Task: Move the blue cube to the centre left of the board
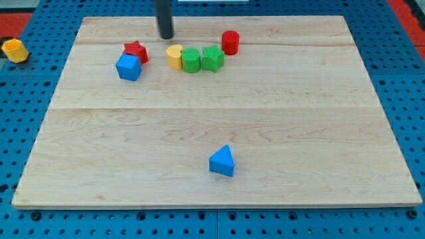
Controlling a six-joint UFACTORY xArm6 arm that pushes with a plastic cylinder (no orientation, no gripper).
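The blue cube point(129, 68) is sitting in the upper left part of the wooden board point(219, 126), and the red star-shaped block point(136, 50) is pressing against its upper right side. I am seeing my tip point(165, 36) resting on the board up and to the right of that pair, near the star but apart from it, and just above the yellow block point(174, 56). I have no claw on this rig, only the plain dark rod, so it is gripping nothing and touching no block.

To the right of the cube a row is lying across the board: the yellow block, the first green block point(191, 60) and the second green block point(212, 58), each touching the next. The red cylinder point(230, 42) is standing just above the right end of that row. The blue triangular block point(222, 161) is lying alone well below, near the view's bottom.

The board is resting on a blue perforated table point(392, 40). A yellow block off the board point(14, 50) is lying on that table at the view's left edge.
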